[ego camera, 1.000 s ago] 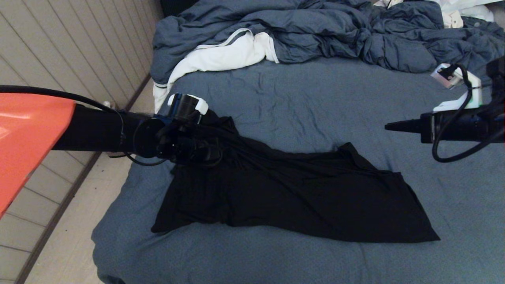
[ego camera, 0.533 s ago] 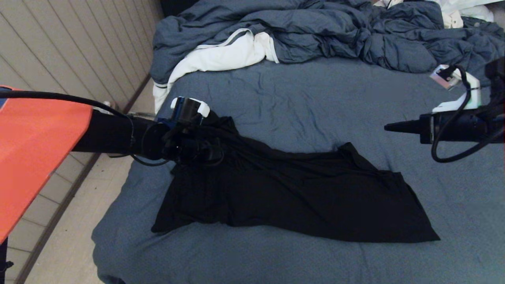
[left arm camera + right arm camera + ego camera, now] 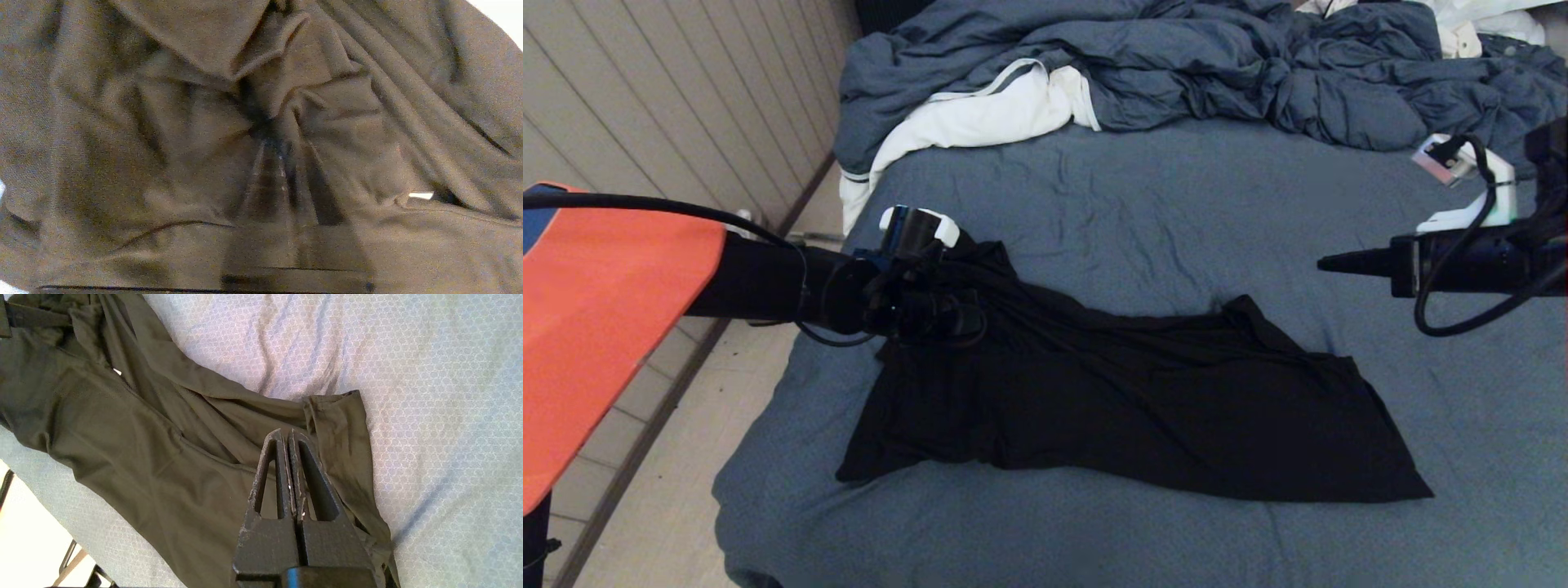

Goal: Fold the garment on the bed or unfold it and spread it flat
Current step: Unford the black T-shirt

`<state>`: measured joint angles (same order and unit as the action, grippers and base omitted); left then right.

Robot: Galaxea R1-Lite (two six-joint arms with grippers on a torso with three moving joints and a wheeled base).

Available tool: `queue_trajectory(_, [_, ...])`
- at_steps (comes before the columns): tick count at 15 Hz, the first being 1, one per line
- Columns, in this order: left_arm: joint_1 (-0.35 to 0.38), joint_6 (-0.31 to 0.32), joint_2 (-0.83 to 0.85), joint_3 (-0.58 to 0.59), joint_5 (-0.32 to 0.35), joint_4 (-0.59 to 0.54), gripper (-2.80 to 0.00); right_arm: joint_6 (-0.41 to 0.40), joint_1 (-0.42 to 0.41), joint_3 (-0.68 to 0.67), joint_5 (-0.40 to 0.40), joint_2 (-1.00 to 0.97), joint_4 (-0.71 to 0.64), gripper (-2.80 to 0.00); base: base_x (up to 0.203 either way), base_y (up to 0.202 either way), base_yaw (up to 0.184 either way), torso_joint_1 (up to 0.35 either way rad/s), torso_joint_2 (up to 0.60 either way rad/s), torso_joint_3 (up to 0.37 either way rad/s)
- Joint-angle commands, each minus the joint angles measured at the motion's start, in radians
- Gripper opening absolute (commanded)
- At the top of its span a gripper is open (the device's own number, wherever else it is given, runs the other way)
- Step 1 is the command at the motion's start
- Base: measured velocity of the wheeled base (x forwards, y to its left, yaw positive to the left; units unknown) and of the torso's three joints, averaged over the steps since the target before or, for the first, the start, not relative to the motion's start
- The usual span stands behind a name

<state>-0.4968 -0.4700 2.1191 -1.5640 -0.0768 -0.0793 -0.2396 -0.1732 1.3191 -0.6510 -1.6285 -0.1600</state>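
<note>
One black T-shirt (image 3: 1127, 400) lying crumpled near bed (image 3: 1176, 204) front edge, bare sheet beyond. Left gripper (image 3: 931, 314) clenching T-shirt's bunched left end; right gripper (image 3: 1327, 262) hovering clenched, empty, beside T-shirt.

Bare sheet on the bed (image 3: 1160, 204) runs open across the middle of the frame, between the garment (image 3: 1143, 400) and the rumpled duvet (image 3: 1176, 65) heaped along the top, so a gripper could cross there freely. The white cloth (image 3: 980, 114) spills from that heap at upper left. A clear strip of sheet also lies along the bottom edge below the shirt. At left the left gripper (image 3: 947, 314) and its arm sit over the shirt's bunched end, blocking that side; the right gripper (image 3: 1327, 262) hangs above open sheet at right.
</note>
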Motion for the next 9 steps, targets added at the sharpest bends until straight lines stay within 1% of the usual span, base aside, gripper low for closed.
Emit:
queue_trajectory(1, [0.000, -0.002, -0.001, 0.003, -0.001, 0.000, -2.80, -0.001, 0.000, -0.001, -0.004, -0.002, -0.001, -2.80, 0.000, 0.000, 0.000, 0.000, 0.00, 0.000])
queue_trajectory(4, [-0.002, -0.004, -0.047, 0.029, -0.004, -0.007, -2.80, -0.001, 0.000, 0.000, -0.006, -0.001, -0.001, -2.80, 0.000, 0.000, 0.000, 0.000, 0.00, 0.000])
queue_trajectory(5, [-0.004, -0.005, -0.082, 0.061, -0.004, -0.009, -2.80, -0.001, 0.000, 0.000, -0.006, -0.001, -0.001, -2.80, 0.000, 0.000, 0.000, 0.000, 0.00, 0.000])
queue_trajectory(7, [-0.018, -0.005, -0.180, 0.145, -0.005, -0.015, -2.80, -0.003, -0.002, 0.002, -0.009, -0.001, -0.001, -2.80, 0.000, 0.000, 0.000, 0.000, 0.00, 0.000])
queue_trajectory(9, [-0.056, -0.006, -0.308, 0.270, -0.007, -0.035, -2.80, -0.003, -0.002, 0.003, -0.010, 0.001, -0.001, -2.80, 0.000, 0.000, 0.000, 0.000, 0.00, 0.000])
